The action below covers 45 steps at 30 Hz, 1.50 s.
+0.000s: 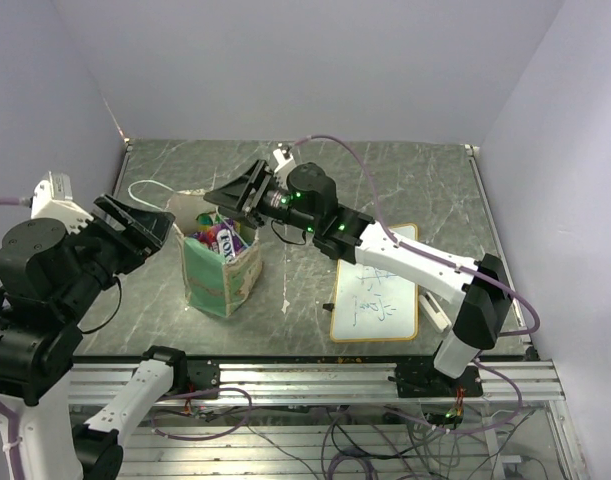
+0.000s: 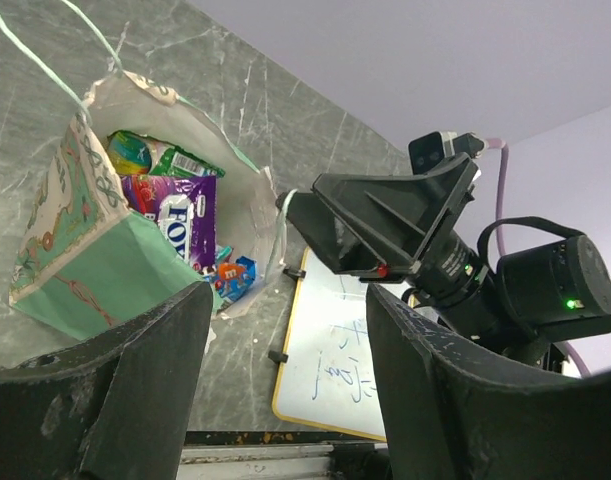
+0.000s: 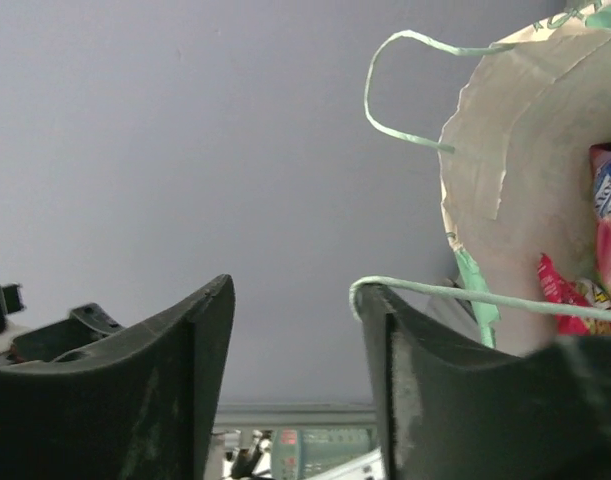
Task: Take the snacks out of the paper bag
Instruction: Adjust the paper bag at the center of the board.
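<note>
So the right gripper (image 3: 297, 292) is about half open right at the rim of the cream paper bag with green patterned sides (image 2: 80, 265). A thin pale-green string handle (image 3: 455, 292) looks draped over one finger. The left gripper (image 2: 290, 295) is open too, just off the bag's other side. The glossy snack packets (image 2: 175, 220) sit inside the upright bag. They're probably light, crinkly and slippery, so I'd pinch a packet edge. The bag's flimsy and could tip.

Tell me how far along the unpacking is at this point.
Nothing looks done: the visible snacks sit inside the paper bag. In hand: the open right claw is at the bag's mouth, a string handle across one finger. The left claw is open, empty. All removal remains.
</note>
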Each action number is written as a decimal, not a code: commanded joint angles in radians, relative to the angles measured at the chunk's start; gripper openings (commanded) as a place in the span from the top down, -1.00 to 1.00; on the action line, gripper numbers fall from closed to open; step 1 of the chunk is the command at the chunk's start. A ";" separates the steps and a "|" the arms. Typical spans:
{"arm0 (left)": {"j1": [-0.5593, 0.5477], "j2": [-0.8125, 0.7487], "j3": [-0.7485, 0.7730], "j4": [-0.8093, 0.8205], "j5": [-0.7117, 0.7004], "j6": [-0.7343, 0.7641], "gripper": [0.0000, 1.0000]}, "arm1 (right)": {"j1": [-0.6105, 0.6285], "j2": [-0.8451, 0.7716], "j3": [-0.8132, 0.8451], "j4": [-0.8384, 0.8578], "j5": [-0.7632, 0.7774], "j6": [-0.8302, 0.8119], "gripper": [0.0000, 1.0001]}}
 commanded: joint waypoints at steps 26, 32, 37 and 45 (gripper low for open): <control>0.039 0.403 0.119 -0.106 -0.124 0.101 -0.80 | -0.324 -0.338 -0.120 -0.434 -0.126 -0.370 0.96; 0.308 0.413 0.023 -0.056 0.028 0.166 -0.80 | -0.333 -0.305 -0.033 -0.584 -0.114 -0.596 0.59; 0.401 0.434 -0.014 -0.038 -0.022 0.170 -0.76 | -0.337 -0.261 0.023 -0.627 -0.153 -0.681 0.46; 0.462 0.532 -0.127 0.166 0.188 0.192 -0.62 | -0.337 -0.199 0.109 -0.717 -0.221 -0.849 0.03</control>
